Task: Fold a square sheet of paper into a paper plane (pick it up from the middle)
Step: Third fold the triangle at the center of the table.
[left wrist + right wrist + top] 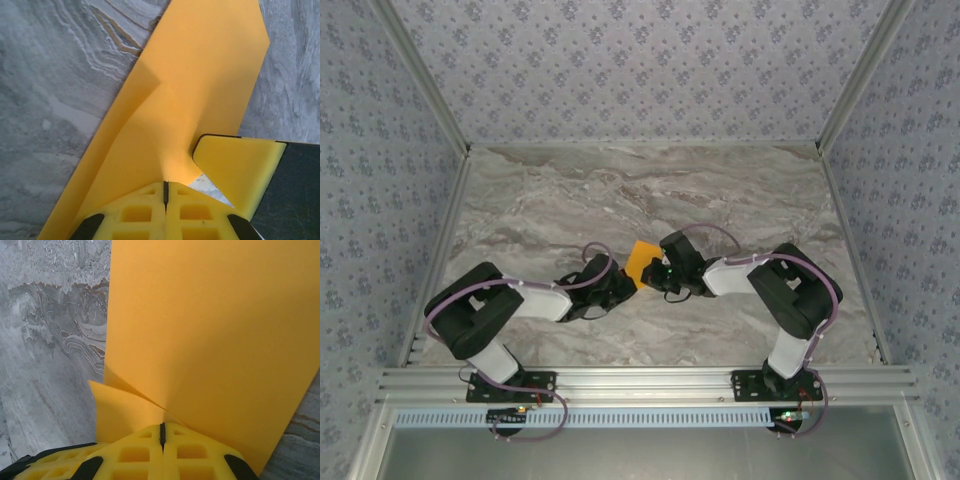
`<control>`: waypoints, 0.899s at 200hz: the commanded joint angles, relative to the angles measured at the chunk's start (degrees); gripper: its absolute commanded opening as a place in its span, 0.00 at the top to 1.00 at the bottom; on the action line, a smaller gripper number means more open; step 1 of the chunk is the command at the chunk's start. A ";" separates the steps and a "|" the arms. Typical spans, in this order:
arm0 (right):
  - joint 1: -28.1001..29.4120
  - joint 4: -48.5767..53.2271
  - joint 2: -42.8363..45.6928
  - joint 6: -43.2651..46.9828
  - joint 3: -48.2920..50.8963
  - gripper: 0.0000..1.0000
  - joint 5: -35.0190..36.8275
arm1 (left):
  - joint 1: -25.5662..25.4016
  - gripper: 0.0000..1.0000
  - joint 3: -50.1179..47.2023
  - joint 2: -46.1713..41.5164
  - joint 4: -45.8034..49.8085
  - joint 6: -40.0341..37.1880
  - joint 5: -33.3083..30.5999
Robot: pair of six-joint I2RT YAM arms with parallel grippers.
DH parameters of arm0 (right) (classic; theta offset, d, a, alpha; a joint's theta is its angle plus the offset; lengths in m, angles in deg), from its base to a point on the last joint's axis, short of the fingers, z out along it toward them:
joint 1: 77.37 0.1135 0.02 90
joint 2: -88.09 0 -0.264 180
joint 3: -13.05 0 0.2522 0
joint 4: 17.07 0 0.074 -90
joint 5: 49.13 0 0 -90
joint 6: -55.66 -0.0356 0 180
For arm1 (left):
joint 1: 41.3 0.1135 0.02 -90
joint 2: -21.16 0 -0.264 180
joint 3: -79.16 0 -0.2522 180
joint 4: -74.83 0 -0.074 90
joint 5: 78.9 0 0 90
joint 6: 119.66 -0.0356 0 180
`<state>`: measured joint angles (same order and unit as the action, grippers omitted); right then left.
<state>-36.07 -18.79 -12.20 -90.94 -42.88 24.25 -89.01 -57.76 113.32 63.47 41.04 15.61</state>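
Note:
The orange sheet of paper (642,260) lies on the marble table, held between both grippers at the table's middle. In the left wrist view the paper (200,75) stretches from my left gripper (165,187), whose yellow fingers are shut on its lower edge. A flap is folded over along its left side. The right gripper's yellow finger (240,170) sits close beside it. In the right wrist view my right gripper (161,429) is shut on the same sheet (215,330), which lies nearly flat on the table. In the top view the left gripper (623,280) and right gripper (658,270) almost touch. No paper plane shape is in view.
The marble table top (640,190) stretches out behind the arms. Patterned walls and metal frame posts (845,90) close in the back and sides. An aluminium rail (640,380) carries both arm bases at the near edge.

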 commanded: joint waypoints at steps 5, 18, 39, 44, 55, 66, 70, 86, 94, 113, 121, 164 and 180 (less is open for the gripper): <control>-0.03 4.65 -1.84 -0.45 2.24 1.00 4.14 | 0.21 1.00 -2.90 -0.54 2.78 1.75 -4.37; -0.16 4.59 -1.96 -0.52 2.69 1.00 4.32 | 0.25 1.00 -4.00 -0.83 3.09 2.02 -5.13; -0.59 4.68 -2.01 -0.53 3.20 1.00 4.49 | 0.50 1.00 -6.54 -1.73 3.50 3.40 -6.74; -0.60 4.72 -2.01 -0.52 3.31 1.00 4.49 | 0.68 1.00 -7.11 -2.03 3.72 3.86 -7.07; -0.74 5.06 -2.01 -0.46 3.49 1.00 4.69 | 1.01 1.00 -8.37 -3.12 4.55 4.77 -7.65; -0.78 5.35 -2.01 -0.36 3.58 1.00 4.76 | 1.33 1.00 -8.88 -4.28 6.77 5.39 -8.24; -0.83 5.45 -2.06 -0.34 3.59 1.00 4.88 | 1.45 1.00 -8.97 -4.73 7.65 5.56 -8.51; -0.95 5.77 -2.16 -0.21 3.82 1.00 5.08 | 1.84 1.00 -9.45 -6.57 10.29 5.77 -9.06; -1.09 5.82 -2.15 -0.17 3.91 1.00 5.02 | 2.00 1.00 -9.68 -7.53 11.41 5.86 -9.42; -1.26 5.86 -2.19 -0.17 4.05 1.00 5.06 | 1.93 1.00 -10.54 -9.47 13.14 6.17 -10.23; -1.36 5.91 -2.19 -0.17 4.00 1.00 5.05 | 2.04 1.00 -11.06 -10.13 13.68 6.42 -10.53; -1.57 5.94 -2.19 0.09 3.90 1.00 4.67 | 2.17 1.00 -10.97 -14.66 17.29 4.22 -10.86; -1.53 6.50 -1.95 1.14 3.28 1.00 4.29 | 2.50 1.00 -7.97 -16.66 19.85 -0.03 -9.90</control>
<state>-36.42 -21.28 -12.20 -90.91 -41.46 24.12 -87.41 -67.40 98.83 71.86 46.00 7.59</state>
